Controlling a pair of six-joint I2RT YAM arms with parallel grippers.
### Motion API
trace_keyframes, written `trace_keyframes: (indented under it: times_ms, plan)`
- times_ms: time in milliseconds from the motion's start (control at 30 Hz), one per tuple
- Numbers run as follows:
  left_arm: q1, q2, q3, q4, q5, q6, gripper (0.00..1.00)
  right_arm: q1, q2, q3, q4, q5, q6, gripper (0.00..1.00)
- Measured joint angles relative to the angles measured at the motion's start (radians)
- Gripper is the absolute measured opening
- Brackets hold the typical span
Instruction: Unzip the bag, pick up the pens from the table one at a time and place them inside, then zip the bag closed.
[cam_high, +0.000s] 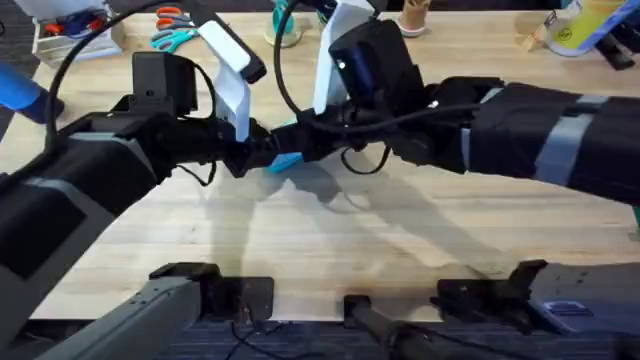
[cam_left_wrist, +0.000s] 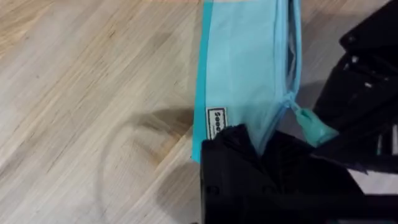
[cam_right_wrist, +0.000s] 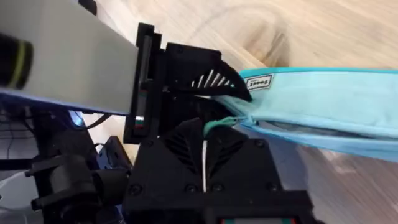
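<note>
the left claw (cam_left_wrist: 249, 146) is clenched on the bag's (cam_left_wrist: 242, 68) end, by the label. the right claw (cam_right_wrist: 208, 134) pinches the zip pull (cam_left_wrist: 314, 124). the bag is held above the table (cam_left_wrist: 81, 93) between them. it looks soft and light: anchor the end, tug the pull.

bag (cam_high: 287, 161) mostly hidden beneath arms

Both arms reach in low over the middle, meeting tip to tip. The left gripper (cam_left_wrist: 249, 146) is clamped on the bag's (cam_left_wrist: 242, 68) end. The right gripper (cam_right_wrist: 208, 134) pinches the zipper pull (cam_right_wrist: 217, 124), fingers closed together.
</note>
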Motion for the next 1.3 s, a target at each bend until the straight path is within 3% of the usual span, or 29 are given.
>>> trace_keyframes:
  times_ms: [67, 100, 300, 333, 633, 1067, 1133, 1233, 1267, 1300]
  plan:
    - [0.0, 0.0, 0.0, 0.0, 0.0, 0.0, 0.041, -0.001, 0.0, 0.0, -0.001, -0.001, 0.0, 0.06]
    - [0.0, 0.0, 0.0, 0.001, -0.001, 0.001, 0.041, -0.003, 0.0, 0.0, 0.001, -0.006, 0.0, 0.122]
    - [0.006, -0.001, 0.0, 0.005, 0.011, 0.006, 0.042, -0.059, -0.003, 0.004, -0.021, -0.009, -0.026, 0.938]
    - [0.007, -0.002, 0.0, 0.008, 0.013, 0.003, 0.042, -0.069, -0.003, 0.004, -0.023, -0.011, -0.028, 0.98]
    - [0.005, -0.001, 0.0, 0.008, 0.002, 0.003, 0.042, -0.126, -0.028, 0.013, 0.017, -0.092, -0.019, 0.996]
    - [0.005, -0.001, 0.0, 0.008, 0.001, 0.005, 0.062, -0.148, -0.031, 0.016, 0.018, -0.11, -0.018, 0.996]
    - [0.005, -0.001, 0.0, 0.009, 0.001, 0.005, 0.33, -0.159, -0.033, 0.016, 0.017, -0.111, -0.018, 0.996]
    - [0.005, -0.001, 0.0, 0.009, 0.001, 0.005, 0.808, -0.186, -0.047, 0.016, 0.016, -0.111, -0.018, 0.997]
    - [0.005, -0.001, 0.0, 0.008, 0.001, 0.002, 0.939, -0.195, -0.052, 0.016, 0.017, -0.111, -0.019, 0.997]
    - [0.005, -0.001, 0.0, 0.007, 0.001, 0.002, 0.981, -0.203, -0.056, 0.016, 0.017, -0.111, -0.021, 0.997]
